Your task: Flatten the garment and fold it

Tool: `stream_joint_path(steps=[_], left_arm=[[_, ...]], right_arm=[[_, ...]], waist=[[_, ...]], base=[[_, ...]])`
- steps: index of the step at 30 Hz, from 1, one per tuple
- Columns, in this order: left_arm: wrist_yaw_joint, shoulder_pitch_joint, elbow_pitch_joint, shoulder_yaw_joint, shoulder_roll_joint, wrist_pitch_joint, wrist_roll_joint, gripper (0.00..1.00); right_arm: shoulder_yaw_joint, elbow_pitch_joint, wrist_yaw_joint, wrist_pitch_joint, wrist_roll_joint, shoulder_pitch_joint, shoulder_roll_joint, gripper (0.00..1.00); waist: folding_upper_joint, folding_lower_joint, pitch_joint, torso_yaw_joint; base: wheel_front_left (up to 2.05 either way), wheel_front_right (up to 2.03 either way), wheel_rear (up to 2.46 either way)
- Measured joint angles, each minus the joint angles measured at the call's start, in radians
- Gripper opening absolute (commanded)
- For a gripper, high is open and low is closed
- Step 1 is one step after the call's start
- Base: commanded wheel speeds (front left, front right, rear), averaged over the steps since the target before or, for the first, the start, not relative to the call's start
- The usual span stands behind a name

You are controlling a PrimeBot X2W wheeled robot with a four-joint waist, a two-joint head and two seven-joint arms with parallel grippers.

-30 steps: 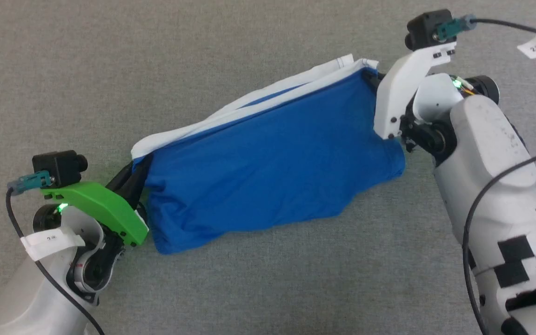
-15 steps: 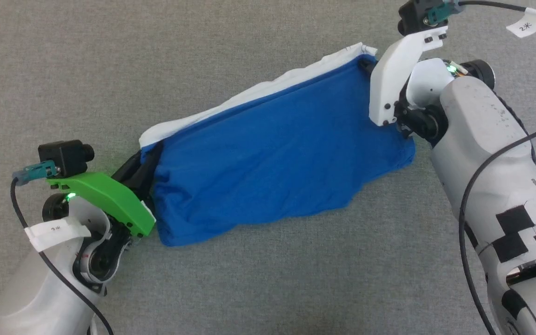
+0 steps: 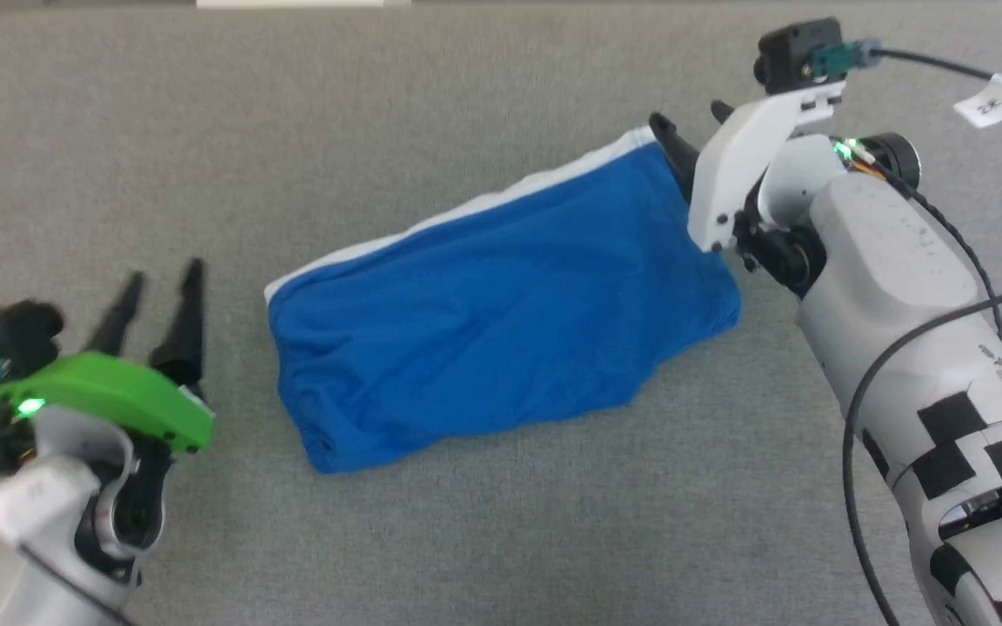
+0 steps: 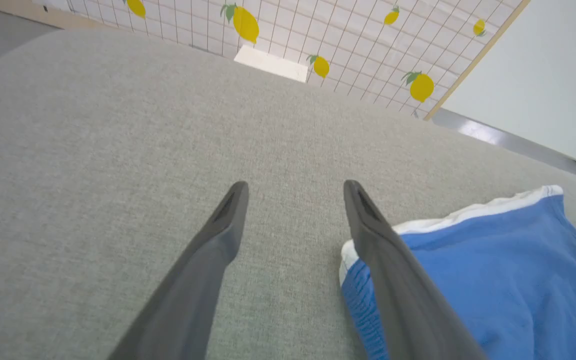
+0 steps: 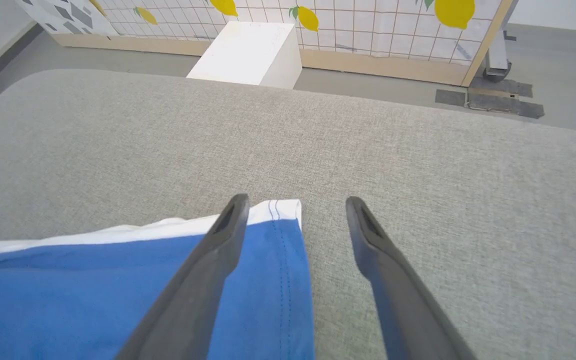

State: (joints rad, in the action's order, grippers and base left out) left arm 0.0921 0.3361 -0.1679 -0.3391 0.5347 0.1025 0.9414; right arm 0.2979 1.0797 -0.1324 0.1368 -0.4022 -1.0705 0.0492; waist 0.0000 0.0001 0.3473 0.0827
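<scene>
The garment (image 3: 501, 313), royal blue with a white strip along its far edge, lies doubled over on the grey padded surface (image 3: 466, 539), running from lower left to upper right. My left gripper (image 3: 162, 280) stands open a short way left of its gathered end, touching nothing. In the left wrist view that gripper (image 4: 295, 184) hangs over bare surface with the garment (image 4: 493, 280) beside its right finger. My right gripper (image 3: 688, 117) is open at the garment's far right corner. In the right wrist view the gripper (image 5: 296, 199) sits over that corner (image 5: 278, 260), its left finger above the cloth.
A white box (image 5: 248, 52) stands on the floor past the surface's far edge. Behind it runs a gridded panel with yellow lemons (image 4: 318, 40). Bare grey surface lies all around the garment. My right forearm (image 3: 910, 330) and its cable cross the right side.
Both grippers have opened and let go of the garment, which now lies flat. The left gripper has drawn back to the left, away from the cloth.
</scene>
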Motion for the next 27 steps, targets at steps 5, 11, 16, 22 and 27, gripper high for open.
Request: stream_joint_path(steps=[5, 11, 16, 22, 27], left_arm=[[0.073, -0.079, 0.075, 0.003, 0.029, 0.140, -0.184, 1.00], [0.093, -0.192, 0.167, 0.053, -0.021, 0.155, -0.361, 1.00], [0.067, -0.268, 0.175, 0.101, -0.084, 0.155, -0.402, 1.00], [0.007, -0.274, 0.152, 0.132, -0.125, 0.155, -0.423, 1.00], [-0.031, -0.268, 0.128, 0.134, -0.137, 0.155, -0.431, 1.00]], right_arm=[[0.005, 0.080, 0.000, 0.029, 0.119, 0.010, 0.000, 1.00], [0.062, 0.099, 0.000, 0.193, 0.155, 0.091, 0.001, 1.00], [0.083, 0.060, 0.000, 0.247, 0.156, 0.154, 0.000, 1.00], [0.055, 0.043, 0.000, 0.291, 0.241, 0.184, 0.000, 1.00], [0.027, 0.006, 0.000, 0.381, 0.272, 0.184, 0.000, 0.24]], waist=[[0.0000, 0.0000, -0.069, -0.008], [0.0000, -0.0001, -0.137, -0.009], [0.0000, -0.0001, -0.152, 0.006], [0.0000, -0.0001, -0.124, 0.027], [0.0000, -0.0001, -0.101, 0.045]], base=[[0.00, 0.00, 0.00], [0.00, 0.00, 0.00], [0.00, 0.00, 0.00], [0.00, 0.00, 0.00], [0.00, 0.00, 0.00]])
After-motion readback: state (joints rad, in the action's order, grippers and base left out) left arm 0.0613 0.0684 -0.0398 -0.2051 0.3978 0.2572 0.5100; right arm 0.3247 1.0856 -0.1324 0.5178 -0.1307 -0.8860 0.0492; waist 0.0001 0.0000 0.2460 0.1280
